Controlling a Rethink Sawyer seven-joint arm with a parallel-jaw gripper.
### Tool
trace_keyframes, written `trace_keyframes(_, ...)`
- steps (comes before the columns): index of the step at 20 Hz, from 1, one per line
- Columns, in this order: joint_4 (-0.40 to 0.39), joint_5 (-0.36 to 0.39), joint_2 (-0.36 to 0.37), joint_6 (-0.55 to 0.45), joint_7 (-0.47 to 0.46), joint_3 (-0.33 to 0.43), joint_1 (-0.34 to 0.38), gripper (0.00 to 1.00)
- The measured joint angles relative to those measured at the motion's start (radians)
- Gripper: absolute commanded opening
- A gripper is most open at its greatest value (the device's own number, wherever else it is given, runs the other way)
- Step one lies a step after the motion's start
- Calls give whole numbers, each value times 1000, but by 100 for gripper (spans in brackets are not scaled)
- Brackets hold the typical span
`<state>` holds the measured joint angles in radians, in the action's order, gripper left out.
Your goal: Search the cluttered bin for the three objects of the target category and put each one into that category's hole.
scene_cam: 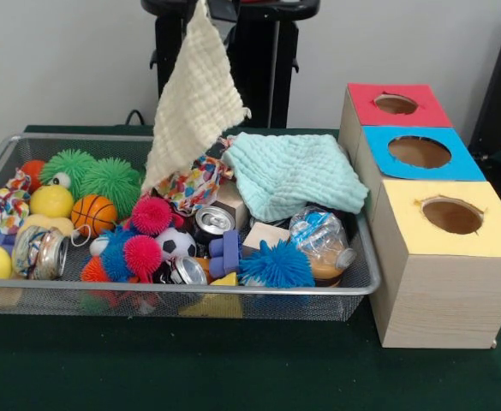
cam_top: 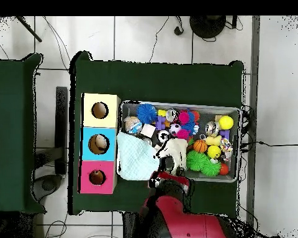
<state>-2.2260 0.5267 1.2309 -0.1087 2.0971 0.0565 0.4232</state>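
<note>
One cream cloth (scene_cam: 195, 101) hangs above the bin (scene_cam: 363, 282), crinkly, dangling from up top w/ its bottom corner over the toys. Mint cloth (scene_cam: 295, 174) lies draped over the bin's edge next to the boxes (scene_cam: 443, 287). The gripper on the arm (cam_top: 171, 186) is holding the cream cloth.

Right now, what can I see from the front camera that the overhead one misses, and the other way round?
Only the front view shows the boxes' wooden sides and the cream cloth hanging lifted above the bin. Only the overhead view shows the red arm, the floor and cables. Both show the mint cloth, the toys, and the three holed boxes.
</note>
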Motion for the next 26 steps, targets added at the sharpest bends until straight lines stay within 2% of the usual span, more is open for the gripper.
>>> trace_keyframes(5,-111,0,79,0,0,-4,19,0)
trace_keyframes(10,-171,0,117,0,0,-9,-30,0)
trace_keyframes(21,-181,-5,118,0,0,-43,-210,0)
trace_keyframes(26,-174,-4,107,0,0,-56,-222,0)
